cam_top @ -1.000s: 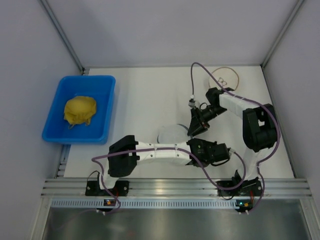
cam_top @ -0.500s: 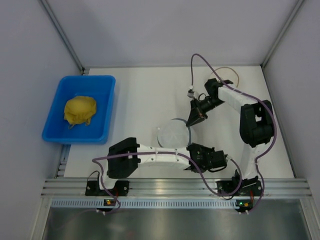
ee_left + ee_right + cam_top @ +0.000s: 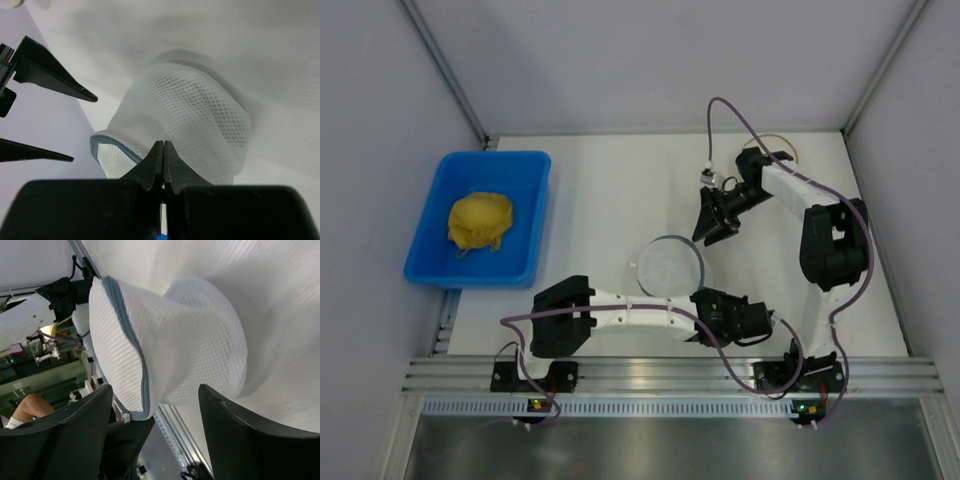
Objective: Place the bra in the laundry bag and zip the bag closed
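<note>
Drawn back over the last second, the right gripper (image 3: 708,222) now hangs clear of the laundry bag (image 3: 670,265), whose full round outline shows on the counter (image 3: 600,190) where it was half hidden before. The bag lies just ahead of the left gripper (image 3: 163,146), whose fingers are pressed together on the near edge of the mesh, beside the blue-grey zipper rim (image 3: 114,145). Whether they pinch the slider itself cannot be told. The right gripper's fingers stand wide apart, holding nothing, with the bag a short way beyond their tips.

The yellow bra can be made out in the top view. It still sits in the blue bin, not inside the puffed mesh. The stretch of zipper seen from the right wrist looks shut.

By these signs the work appears to be still at the stage of opening the bag, before the bra goes in. The next move calls for the right gripper to go back to the bag's rim and open it for the bra.

Well off to the left gripper's far side, a blue bin (image 3: 532,205) holds the yellow bra.
</note>
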`<state>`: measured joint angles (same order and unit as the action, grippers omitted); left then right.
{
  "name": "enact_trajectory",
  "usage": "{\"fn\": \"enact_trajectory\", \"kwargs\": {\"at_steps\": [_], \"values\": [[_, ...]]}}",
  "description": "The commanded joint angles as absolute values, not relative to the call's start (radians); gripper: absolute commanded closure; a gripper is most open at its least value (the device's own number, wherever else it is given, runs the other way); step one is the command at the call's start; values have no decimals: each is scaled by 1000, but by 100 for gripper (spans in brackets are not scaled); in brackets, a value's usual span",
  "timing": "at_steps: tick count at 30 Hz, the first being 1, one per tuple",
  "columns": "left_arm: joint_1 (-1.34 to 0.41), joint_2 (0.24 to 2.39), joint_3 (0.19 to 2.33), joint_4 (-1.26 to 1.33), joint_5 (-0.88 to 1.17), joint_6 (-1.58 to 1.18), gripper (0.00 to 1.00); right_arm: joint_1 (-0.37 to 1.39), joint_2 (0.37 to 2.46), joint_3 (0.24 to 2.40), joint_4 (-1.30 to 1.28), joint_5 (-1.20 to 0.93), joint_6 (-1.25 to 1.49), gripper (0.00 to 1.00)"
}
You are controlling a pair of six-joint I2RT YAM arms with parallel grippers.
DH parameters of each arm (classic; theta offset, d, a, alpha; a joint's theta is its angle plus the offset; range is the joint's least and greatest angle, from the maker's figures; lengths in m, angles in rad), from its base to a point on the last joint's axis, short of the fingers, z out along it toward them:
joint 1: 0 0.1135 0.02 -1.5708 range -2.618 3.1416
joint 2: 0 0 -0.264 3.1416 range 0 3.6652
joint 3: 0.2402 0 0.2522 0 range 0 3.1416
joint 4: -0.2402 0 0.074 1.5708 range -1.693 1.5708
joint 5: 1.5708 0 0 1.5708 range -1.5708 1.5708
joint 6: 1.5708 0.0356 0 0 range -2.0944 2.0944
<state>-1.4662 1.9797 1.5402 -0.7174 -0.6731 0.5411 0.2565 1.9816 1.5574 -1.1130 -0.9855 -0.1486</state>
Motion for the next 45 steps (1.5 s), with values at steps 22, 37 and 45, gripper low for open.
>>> {"fn": "enact_trajectory", "kwargs": {"at_steps": [22,37,45], "values": [[-1419,1971,1626,-652,-677,569,100,310,1876,1357,-1062,-1037,-170,100],[-1477,1894,1488,-655,-660,511,100,245,2055,1660,-1127,-1009,-213,100],[-1445,1959,1595,-649,-695,554,100,230,1913,1580,-1193,-971,-228,31]]}}
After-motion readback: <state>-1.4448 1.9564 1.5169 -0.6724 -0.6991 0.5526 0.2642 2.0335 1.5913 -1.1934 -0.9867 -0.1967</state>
